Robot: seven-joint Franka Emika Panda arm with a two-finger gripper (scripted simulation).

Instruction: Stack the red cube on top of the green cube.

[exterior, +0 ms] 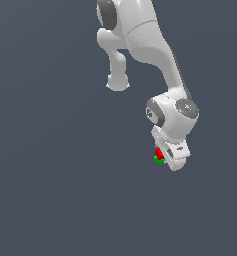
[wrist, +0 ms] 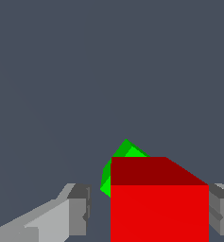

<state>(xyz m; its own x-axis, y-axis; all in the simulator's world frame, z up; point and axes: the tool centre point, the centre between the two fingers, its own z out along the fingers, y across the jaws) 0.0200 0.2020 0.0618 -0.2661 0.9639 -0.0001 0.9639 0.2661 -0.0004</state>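
The red cube (wrist: 159,212) fills the space close to the wrist camera. One gray finger (wrist: 220,208) touches its side, and the other finger (wrist: 78,208) stands a little apart from it, so the gripper (wrist: 149,210) is open. Just behind the red cube sits the green cube (wrist: 120,156) (mostly hidden). No desk edges show, only a plain gray background (exterior: 50,175).

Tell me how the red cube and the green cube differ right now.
Colour: the red cube is bright red, the green cube bright green. Position: in the wrist view the red cube sits between the gripper's fingers, with a gap on one side; the green cube lies beyond, outside them. Visibility: the red cube hides much of the green cube, which shows turned at an angle. Both are plain small cubes.
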